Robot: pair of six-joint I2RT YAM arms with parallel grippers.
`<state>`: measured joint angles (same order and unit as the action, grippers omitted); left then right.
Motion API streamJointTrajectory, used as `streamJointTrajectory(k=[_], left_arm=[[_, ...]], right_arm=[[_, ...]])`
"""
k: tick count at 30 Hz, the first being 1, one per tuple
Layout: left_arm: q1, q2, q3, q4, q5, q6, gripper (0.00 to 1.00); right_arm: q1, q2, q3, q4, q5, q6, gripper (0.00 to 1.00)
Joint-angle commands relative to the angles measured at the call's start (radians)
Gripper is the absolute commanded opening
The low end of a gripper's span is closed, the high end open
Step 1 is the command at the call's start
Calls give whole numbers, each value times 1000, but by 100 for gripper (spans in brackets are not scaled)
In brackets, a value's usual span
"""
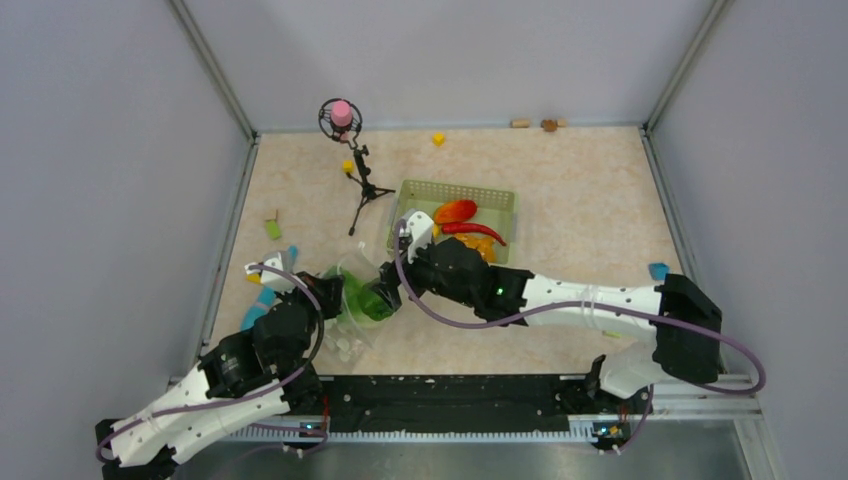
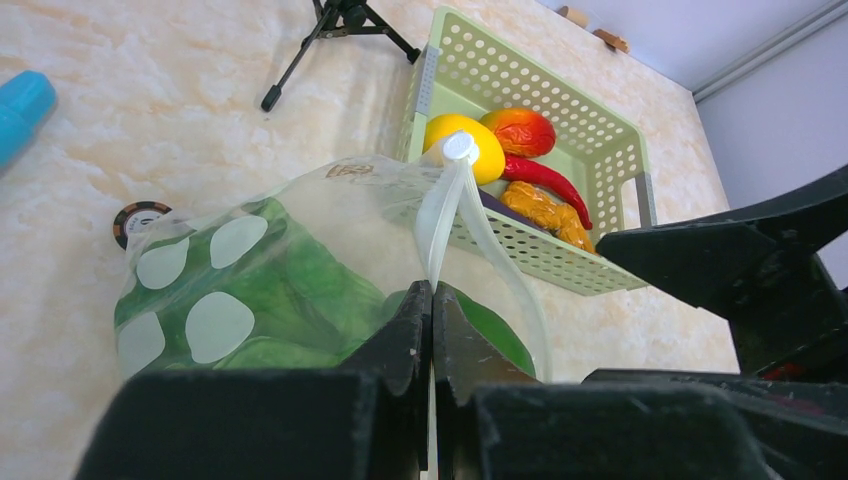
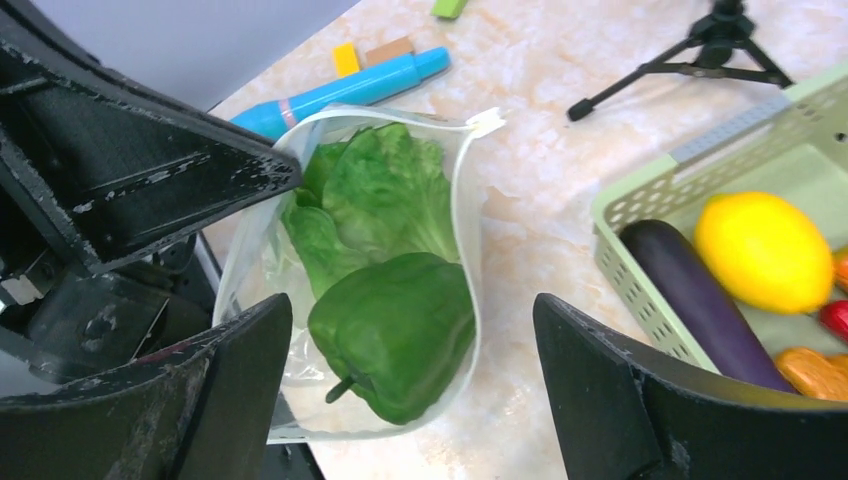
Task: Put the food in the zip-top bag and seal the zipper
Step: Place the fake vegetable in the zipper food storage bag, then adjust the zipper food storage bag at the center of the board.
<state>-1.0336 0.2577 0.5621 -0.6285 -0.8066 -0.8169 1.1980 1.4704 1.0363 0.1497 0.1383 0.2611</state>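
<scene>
The clear polka-dot zip-top bag (image 1: 352,305) lies between my two grippers, its mouth held open. The pale green cabbage (image 3: 385,185) sits deep inside it and the green pepper (image 3: 395,330) lies in the mouth. My left gripper (image 2: 432,290) is shut on the whitish zipper strip (image 2: 440,215) at the bag's edge. My right gripper (image 3: 412,310) is open and empty, its fingers either side of the pepper, just above the mouth. The lemon (image 3: 765,250), eggplant (image 3: 695,300), red chili (image 2: 545,180) and orange pieces (image 2: 545,210) lie in the green basket (image 1: 495,200).
The green mesh basket stands right of the bag, close to my right arm. A small black tripod (image 1: 362,185) with a pink ball stands behind the bag. A blue marker (image 3: 340,90) and small coloured blocks (image 1: 272,228) lie at the left.
</scene>
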Motion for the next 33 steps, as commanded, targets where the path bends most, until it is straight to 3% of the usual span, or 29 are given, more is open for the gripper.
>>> streamJointTrajectory(k=[1, 7, 16, 18, 19, 21, 28, 33], left_arm=[[2, -8, -4, 31, -25, -7, 0], [2, -9, -6, 33, -24, -5, 0], [1, -17, -9, 32, -30, -9, 0], [2, -20, -7, 32, -27, -9, 0], [2, -21, -8, 31, -27, -9, 0], [3, -26, -5, 25, -39, -6, 0], [2, -49, 22, 49, 23, 10, 0], [1, 45, 89, 81, 124, 25, 0]], right_arm=[[10, -58, -43, 55, 128, 15, 86], [9, 19, 13, 40, 140, 21, 76], [9, 198, 113, 40, 193, 28, 48], [9, 206, 113, 43, 224, 36, 36], [10, 201, 111, 46, 229, 35, 21], [8, 182, 110, 44, 216, 6, 0], [9, 8, 98, -85, 42, -21, 0], [9, -126, 97, -184, -95, 22, 0]])
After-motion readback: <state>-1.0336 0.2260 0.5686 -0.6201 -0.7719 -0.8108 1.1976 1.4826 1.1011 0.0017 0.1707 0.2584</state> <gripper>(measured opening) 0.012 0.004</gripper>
